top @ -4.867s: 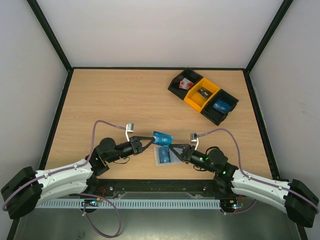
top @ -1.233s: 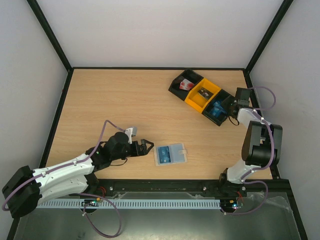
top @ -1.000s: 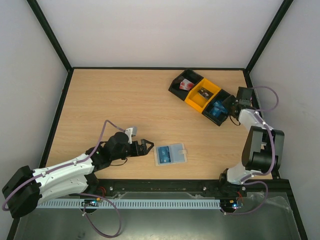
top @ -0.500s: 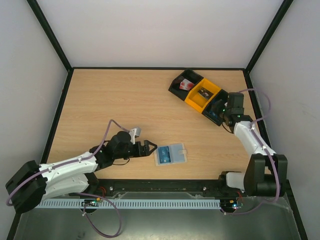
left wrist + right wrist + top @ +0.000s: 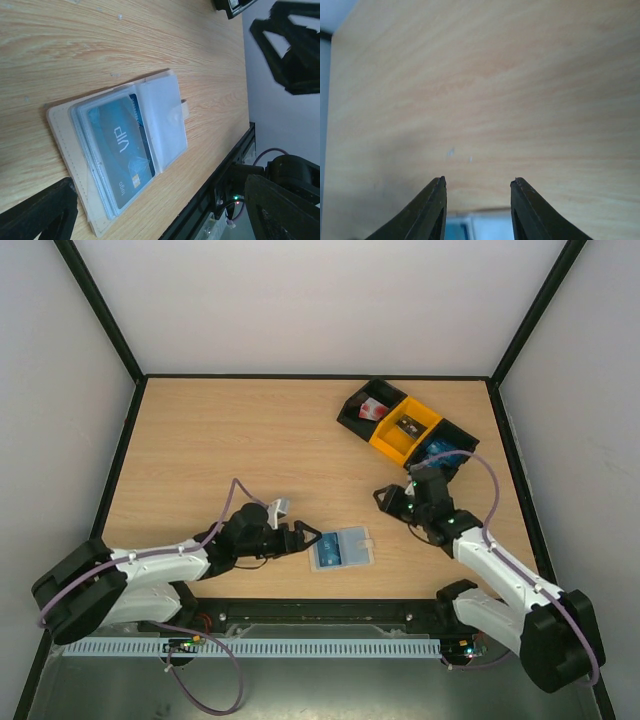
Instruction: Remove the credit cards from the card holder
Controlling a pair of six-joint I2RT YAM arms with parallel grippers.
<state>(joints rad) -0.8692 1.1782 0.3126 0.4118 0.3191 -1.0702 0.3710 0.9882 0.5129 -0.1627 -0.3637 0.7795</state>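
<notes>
The card holder lies flat near the table's front edge, a translucent pale sleeve with its tab on the right side. In the left wrist view the card holder keeps a blue credit card marked VIP in its nearer pocket. My left gripper is open, low at the holder's left edge, with its fingers apart on either side. My right gripper hangs open and empty above the table, behind and right of the holder. Between the tips of the right gripper is bare wood, with the holder's edge just below.
A row of bins stands at the back right, two black and a yellow one between. The right black bin holds a blue card, the left one a red-and-white item, the yellow one a small dark item.
My right arm has swung from the bins down toward the table's middle, near the holder. My left gripper has come down beside the holder's left edge.
</notes>
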